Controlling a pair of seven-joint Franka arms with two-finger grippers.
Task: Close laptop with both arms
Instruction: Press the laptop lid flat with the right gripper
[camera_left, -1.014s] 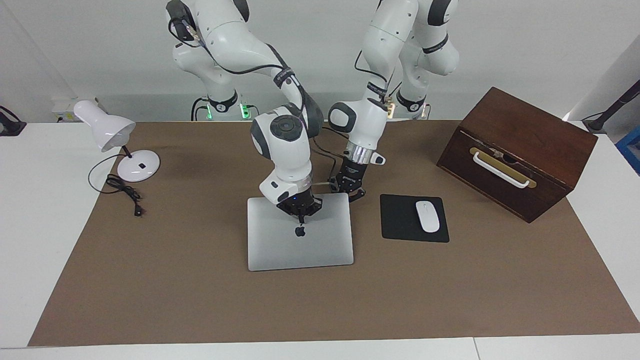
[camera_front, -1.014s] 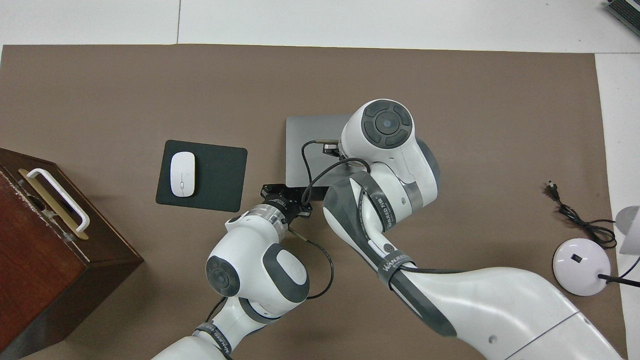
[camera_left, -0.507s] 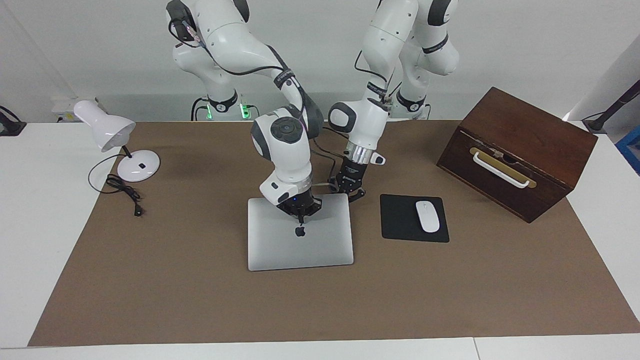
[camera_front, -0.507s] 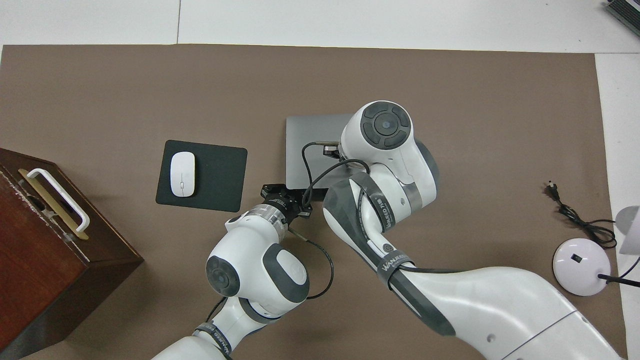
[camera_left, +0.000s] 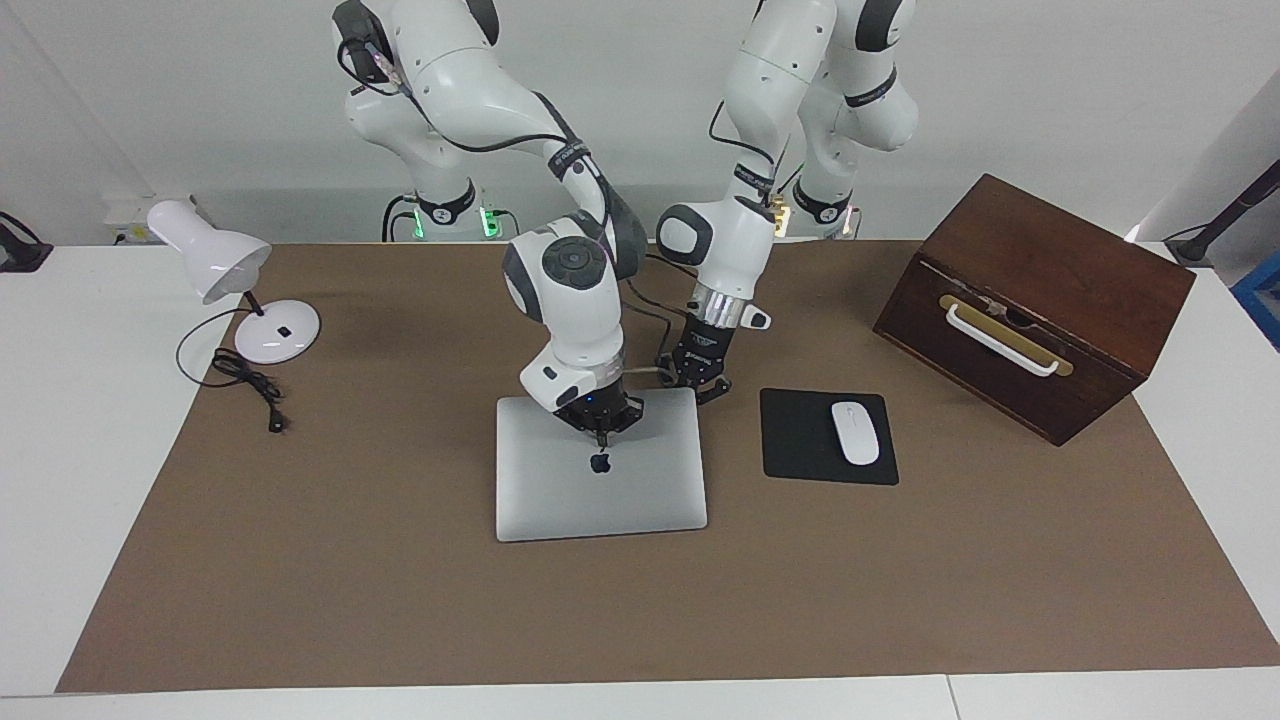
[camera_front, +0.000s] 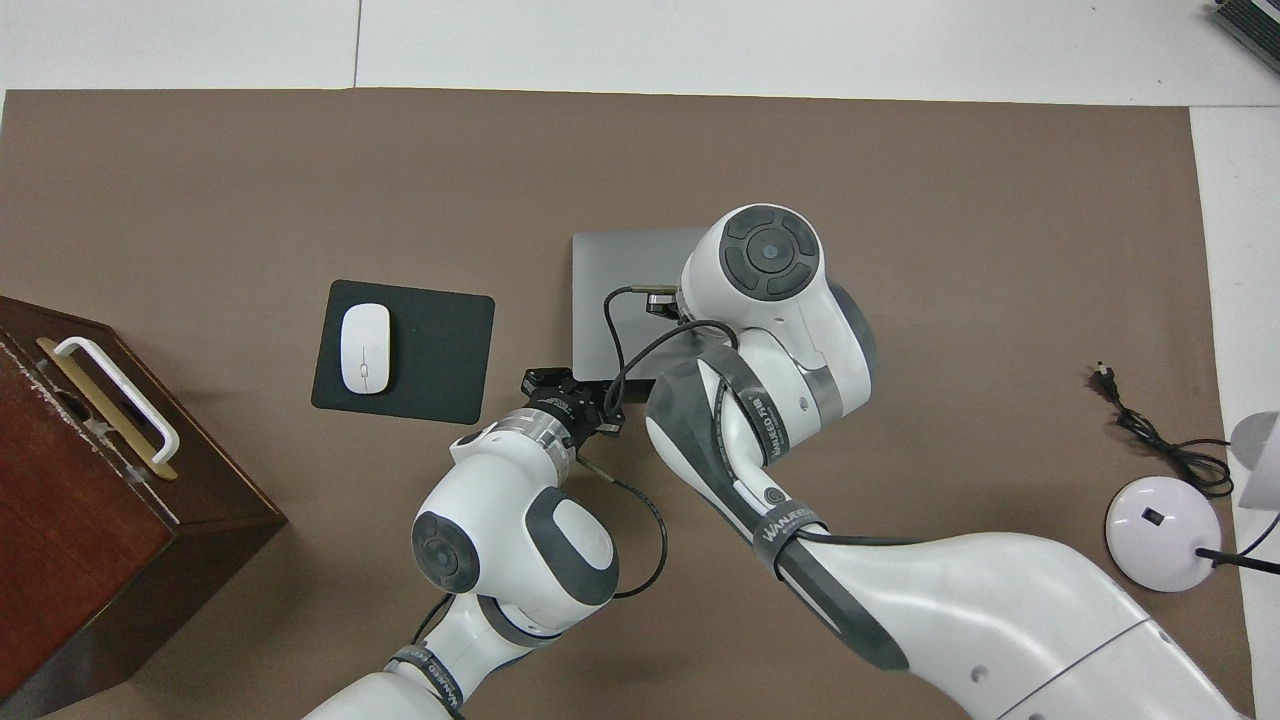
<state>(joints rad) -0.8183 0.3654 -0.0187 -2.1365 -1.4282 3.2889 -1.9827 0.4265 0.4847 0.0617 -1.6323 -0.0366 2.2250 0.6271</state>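
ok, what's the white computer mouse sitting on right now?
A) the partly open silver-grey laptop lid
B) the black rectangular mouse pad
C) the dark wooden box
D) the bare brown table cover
B: the white computer mouse lies on the black rectangular mouse pad, beside the partly open silver-grey laptop.

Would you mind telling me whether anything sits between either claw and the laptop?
Nothing visible does. The laptop has its lid partly open; the right claw is over the lid near the logo, and the left claw is at its corner nearest the robots.
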